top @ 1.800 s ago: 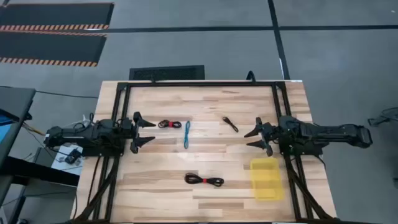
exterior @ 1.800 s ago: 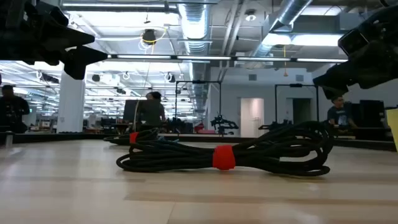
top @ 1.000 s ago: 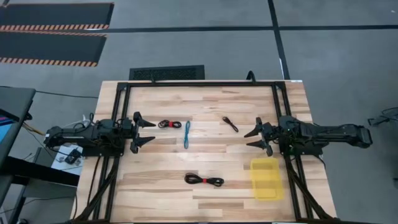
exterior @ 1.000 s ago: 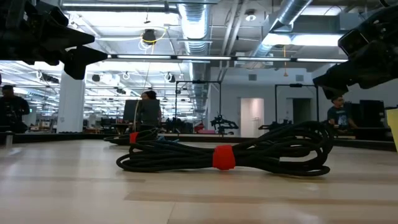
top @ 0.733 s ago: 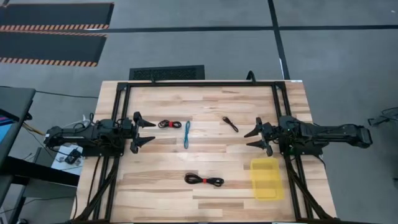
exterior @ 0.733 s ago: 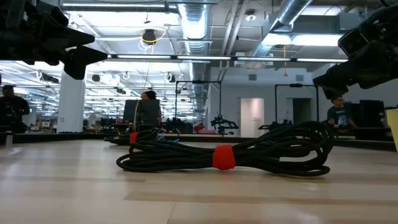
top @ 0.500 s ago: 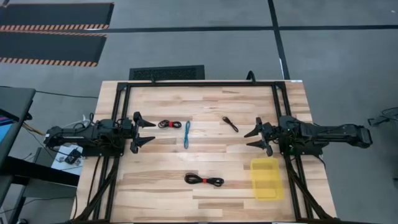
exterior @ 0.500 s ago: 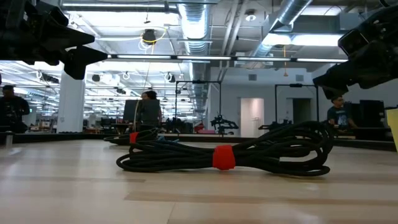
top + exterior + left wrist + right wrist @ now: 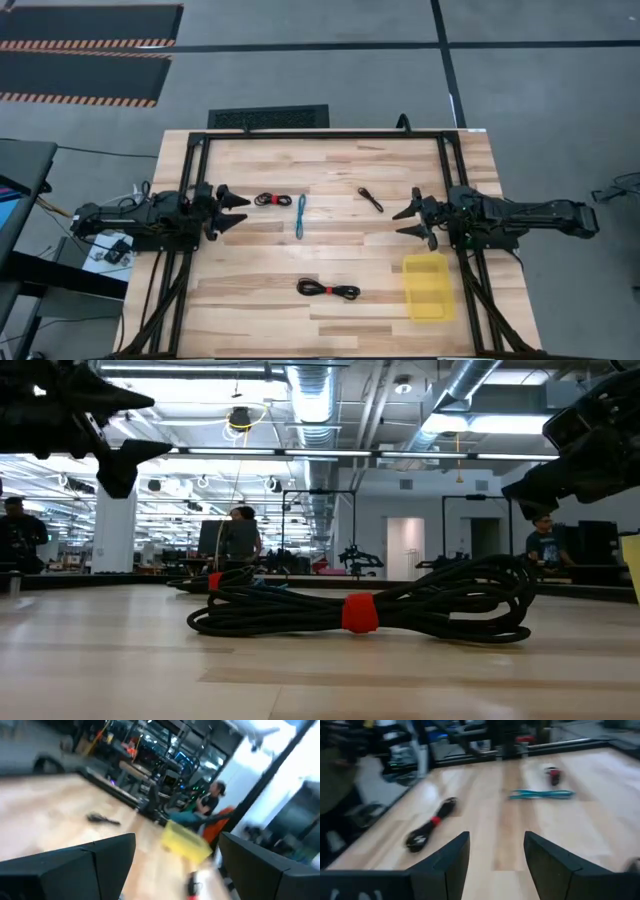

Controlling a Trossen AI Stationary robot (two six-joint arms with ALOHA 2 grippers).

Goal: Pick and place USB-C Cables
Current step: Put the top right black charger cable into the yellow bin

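Four cables lie flat on the wooden table (image 9: 250,265). A black one with a red tie (image 9: 272,200) is at the far left, beside a light blue one (image 9: 300,216). A short black one (image 9: 370,199) is farther right. Another black one with a red tie (image 9: 328,290) (image 9: 360,610) lies near the front. My left gripper (image 9: 240,209) (image 9: 177,865) is open above the table's left side, just left of the far tied cable. My right gripper (image 9: 403,222) (image 9: 496,860) is open at the right side, near the short cable.
A yellow bin (image 9: 428,288) stands at the near right, below my right gripper; it also shows in the left wrist view (image 9: 187,842). A black frame (image 9: 320,135) runs along the table's far edge and sides. People show in the room beyond the table (image 9: 238,540).
My left gripper has turned about its own axis while staying over the table's left side. In the high view its fingers now show closer together, and in the low view they stand farther apart, one above the other. The cables and my right gripper have kept still.
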